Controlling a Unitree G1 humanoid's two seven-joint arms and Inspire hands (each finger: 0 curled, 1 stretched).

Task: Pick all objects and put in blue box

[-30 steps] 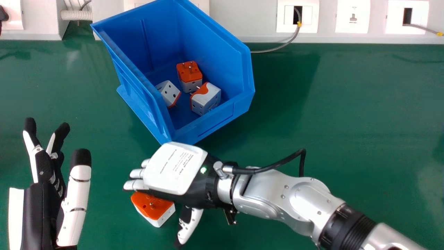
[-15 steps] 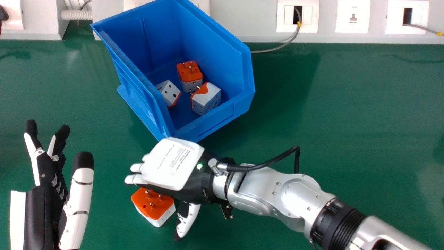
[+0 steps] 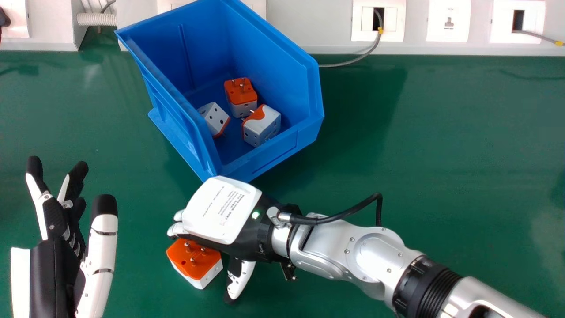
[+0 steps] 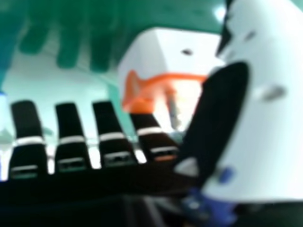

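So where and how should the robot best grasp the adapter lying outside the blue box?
Probably hold the adapter by opposite side walls, coming from the robot's right, where the right hand has its thumb. Its body is boxy and its pins point up, so the top seems a poorer hold.

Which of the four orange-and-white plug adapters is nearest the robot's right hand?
The adapter on the green table, prongs up, right beside the right hand; the other three lie inside the blue box.
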